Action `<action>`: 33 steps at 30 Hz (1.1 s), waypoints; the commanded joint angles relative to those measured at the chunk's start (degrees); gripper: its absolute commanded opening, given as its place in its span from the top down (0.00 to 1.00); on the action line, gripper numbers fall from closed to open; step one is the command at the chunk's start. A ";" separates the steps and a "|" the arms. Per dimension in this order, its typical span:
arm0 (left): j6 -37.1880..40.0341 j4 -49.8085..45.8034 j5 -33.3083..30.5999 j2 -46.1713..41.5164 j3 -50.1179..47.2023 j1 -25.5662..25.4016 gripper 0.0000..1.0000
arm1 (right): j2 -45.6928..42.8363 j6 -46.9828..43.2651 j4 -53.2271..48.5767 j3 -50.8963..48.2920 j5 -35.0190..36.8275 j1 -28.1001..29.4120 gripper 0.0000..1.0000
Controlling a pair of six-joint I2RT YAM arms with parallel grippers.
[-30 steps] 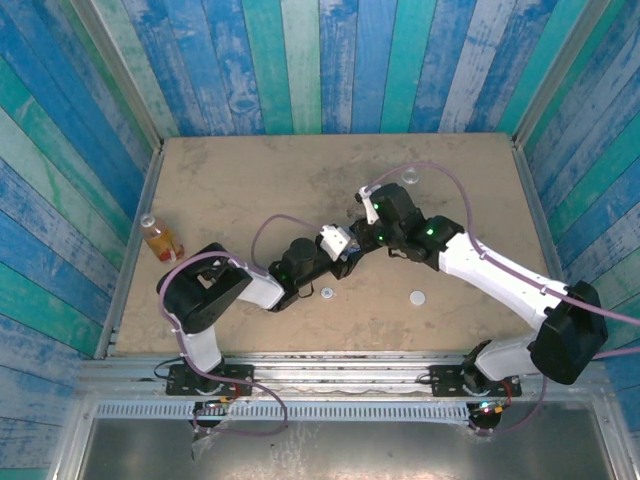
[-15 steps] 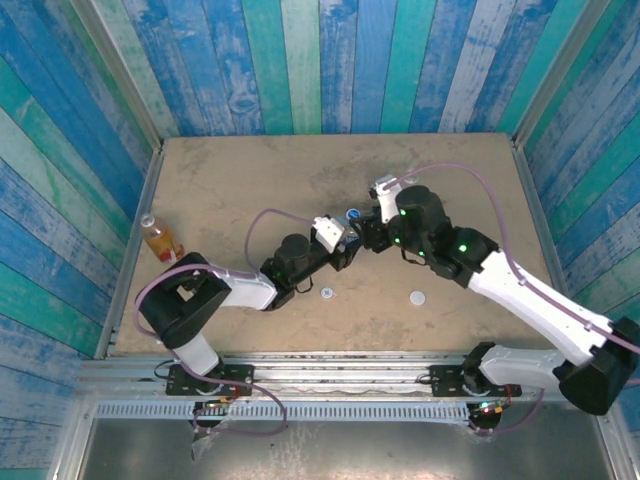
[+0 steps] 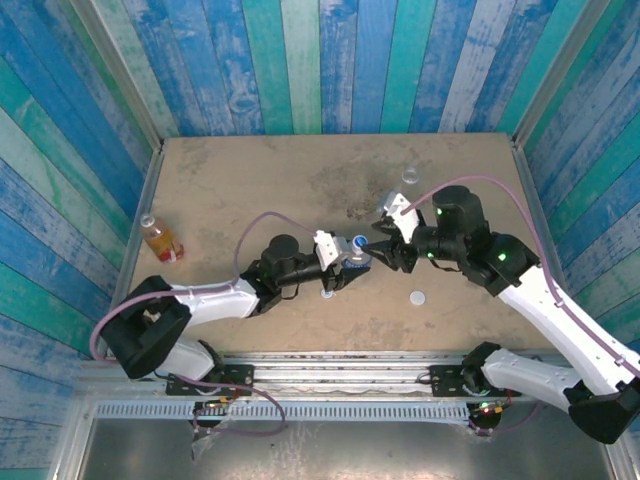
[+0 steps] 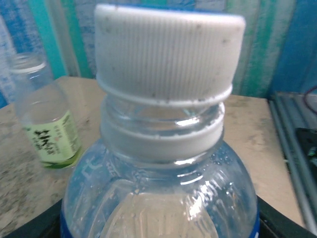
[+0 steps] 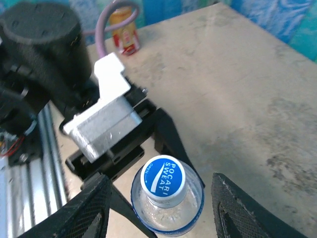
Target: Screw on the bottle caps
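In your left wrist view the capped bottle [image 4: 158,198] is cut off below its shoulder, and the left gripper's fingers [image 4: 285,227] are just dark corners at the bottom edge. The pale green bottle [image 4: 47,124] at the left is blurred; you cannot read its label. In the right wrist view the right gripper's fingers [image 5: 237,213] run off the bottom edge and the far orange bottle [image 5: 124,30] loses its top.

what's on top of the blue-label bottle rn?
A cap: blue Pocari Sweat top, white ribbed side, on the neck of the bottle. It covers the threads, so tightness can't be seen.
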 commanded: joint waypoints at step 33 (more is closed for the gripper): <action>0.72 -3.28 2.47 -3.27 3.11 0.03 1.00 | 6.54 -7.58 -5.89 2.47 -8.57 -0.10 0.73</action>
